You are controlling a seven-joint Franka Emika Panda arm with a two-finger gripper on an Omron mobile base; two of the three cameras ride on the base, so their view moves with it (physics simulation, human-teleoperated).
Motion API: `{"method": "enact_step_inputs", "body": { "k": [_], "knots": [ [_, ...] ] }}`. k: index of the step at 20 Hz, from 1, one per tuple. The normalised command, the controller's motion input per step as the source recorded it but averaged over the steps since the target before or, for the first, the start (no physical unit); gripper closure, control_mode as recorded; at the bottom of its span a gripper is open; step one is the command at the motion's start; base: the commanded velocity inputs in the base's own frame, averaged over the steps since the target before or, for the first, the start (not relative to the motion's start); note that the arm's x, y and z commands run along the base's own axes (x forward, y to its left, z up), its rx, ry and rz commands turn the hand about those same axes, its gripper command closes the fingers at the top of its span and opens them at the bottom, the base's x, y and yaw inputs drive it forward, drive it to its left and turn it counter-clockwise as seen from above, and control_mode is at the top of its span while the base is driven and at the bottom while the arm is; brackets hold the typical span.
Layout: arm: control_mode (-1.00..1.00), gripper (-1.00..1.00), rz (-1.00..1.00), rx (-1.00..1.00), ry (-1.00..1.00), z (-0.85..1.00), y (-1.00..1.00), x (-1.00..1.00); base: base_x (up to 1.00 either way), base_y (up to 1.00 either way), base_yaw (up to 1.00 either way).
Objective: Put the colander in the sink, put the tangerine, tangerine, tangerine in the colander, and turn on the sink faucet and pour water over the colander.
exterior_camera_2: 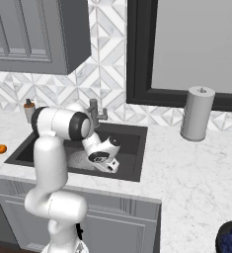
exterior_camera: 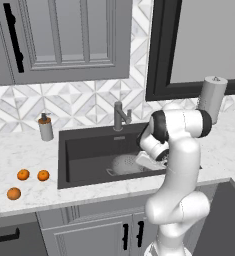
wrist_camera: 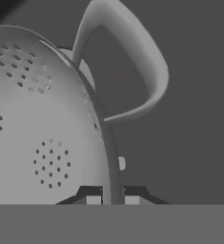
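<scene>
1. Colander is low inside the sink, right half, roughly upright, bowl opening upward; my fingers are clamped on its rim.
2. Hand view: rim runs straight down between my two tips, gripper pinched shut on the thin edge, loop handle just beyond.
3. Step in hand, as I judge it: set the colander down. Keep the bowl opening upward, lower till the base sits on the sink floor, only then let go. Releasing while tilted likely leaves it on its side, no good for fruit.
4. Best spot is under the faucet spout so water lands in the bowl.
5. Three tangerines wait on the counter left of the sink, well apart from me.
6. Soap bottle stands at the sink's back left corner, paper towel roll back right; neither is in my path.
7. Watch-outs: sink walls are near my wrist, and the faucet post stands just behind, so lift straight up when leaving.
</scene>
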Motion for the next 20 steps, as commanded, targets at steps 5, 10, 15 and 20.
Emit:
{"method": "enact_step_inputs", "body": {
  "k": [5, 10, 15, 20],
  "knots": [
    [-1.0, 1.0, 0.0, -0.03, 0.0, -0.12, 0.06, 0.06, 0.0, 0.0, 0.0],
    [-1.0, 1.0, 0.0, -0.01, 0.0, -0.06, 0.16, 0.04, 0.0, 0.0, 0.0],
    [-1.0, -1.0, 0.0, 0.0, -0.01, 0.0, 0.2, 0.0, 0.0, 0.0, 0.0],
    [-1.0, -1.0, 0.0, 0.0, -0.01, 0.15, 0.13, 0.0, 0.0, 0.0, 0.0]
  ]
}}
